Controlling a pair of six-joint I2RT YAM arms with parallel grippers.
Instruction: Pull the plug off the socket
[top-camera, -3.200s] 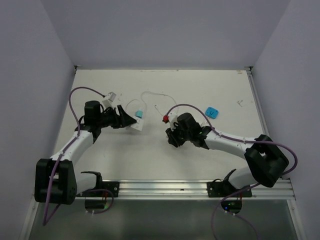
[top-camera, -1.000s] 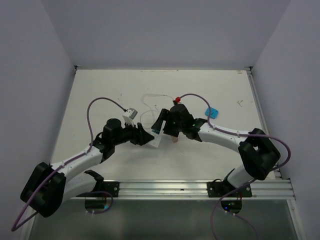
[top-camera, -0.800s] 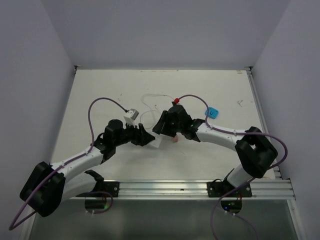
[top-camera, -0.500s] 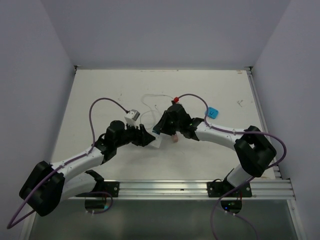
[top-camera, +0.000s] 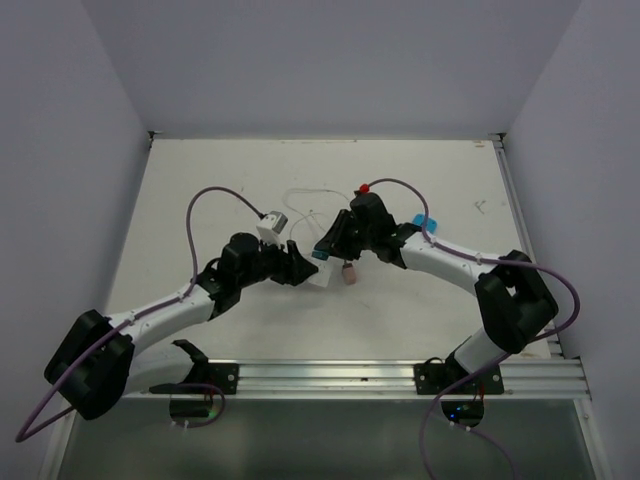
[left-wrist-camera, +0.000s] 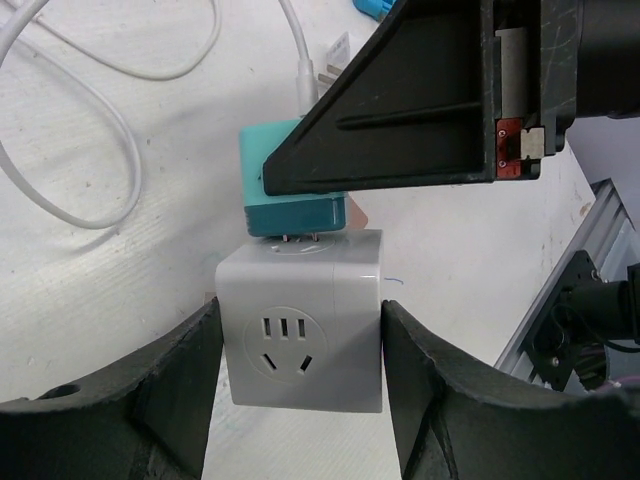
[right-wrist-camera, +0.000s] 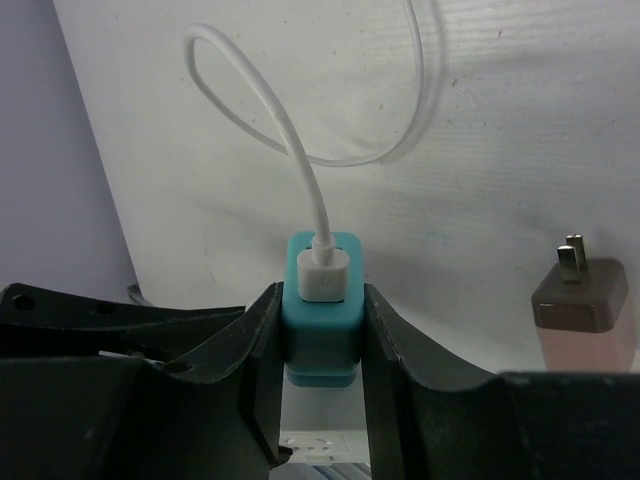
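Left claw (top-camera: 297, 270) clamped tight on socket (left-wrist-camera: 300, 340), near table centre, between arms. Right claw (right-wrist-camera: 322, 350) pinched shut on teal plug (left-wrist-camera: 290, 210) - prongs partly showing, not yet free of socket top. Risks: skewed pull bends or jams prongs; plug slips from fingers; cable (right-wrist-camera: 300, 170) snags - socket twists out of left grip.

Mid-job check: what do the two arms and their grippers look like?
The left arm and right arm have white links, black joints and a purple cable each. The left gripper and right gripper are black with wedge-shaped fingers; the right carries a small red tag.
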